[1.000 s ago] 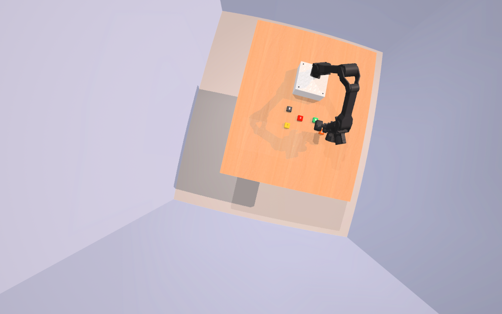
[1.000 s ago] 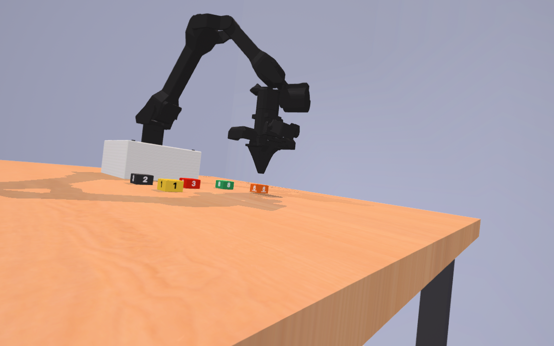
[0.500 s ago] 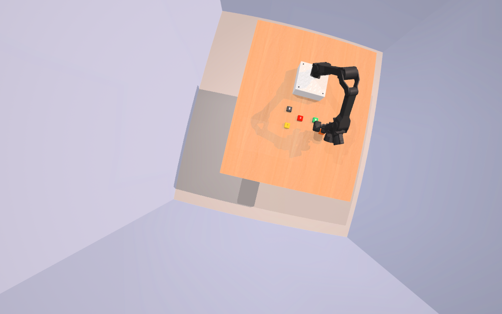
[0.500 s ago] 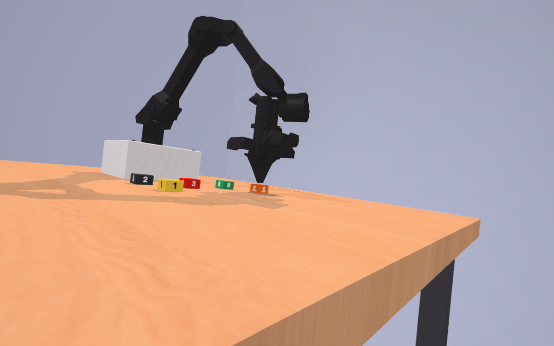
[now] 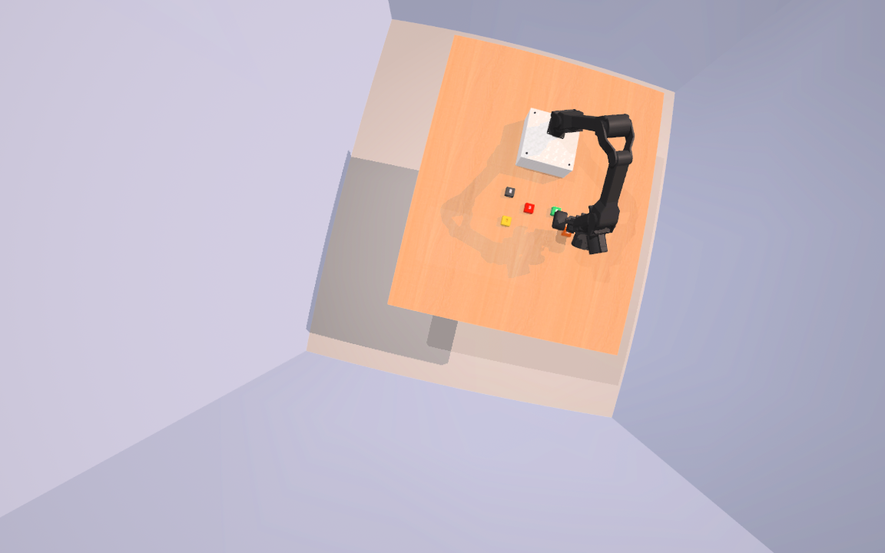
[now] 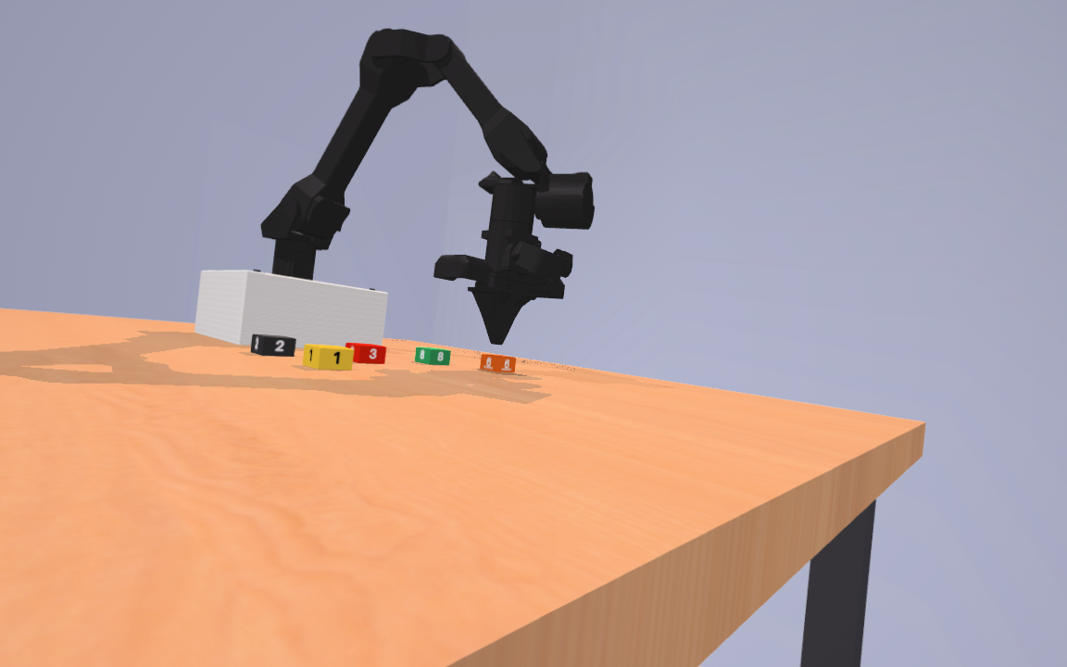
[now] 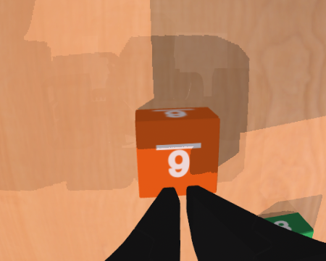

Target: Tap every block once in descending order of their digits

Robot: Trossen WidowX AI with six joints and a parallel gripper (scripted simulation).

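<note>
My gripper [image 6: 496,341] [image 7: 180,198] is shut and empty, its tips a little above the orange block [image 5: 566,233] [image 6: 497,364] [image 7: 150,172]. That block shows an underlined 6, which appears upside down in the wrist view. The green block [image 5: 554,210] [image 6: 432,357] [image 7: 297,222] shows 8 and lies nearby, partly hidden by a finger in the wrist view. The red block [image 5: 528,208] [image 6: 367,353] shows 3, the black block [image 5: 509,191] [image 6: 272,345] shows 2, and the yellow block [image 5: 506,220] [image 6: 328,357] shows 1. The arm partly hides the orange block in the top view.
The white base box [image 5: 545,147] [image 6: 305,310] carries the arm and stands behind the blocks on the wooden table [image 5: 494,282] [image 6: 355,497]. The table's edge and a dark leg [image 6: 835,580] show at the right in the exterior view. The arm's shadow crosses the table.
</note>
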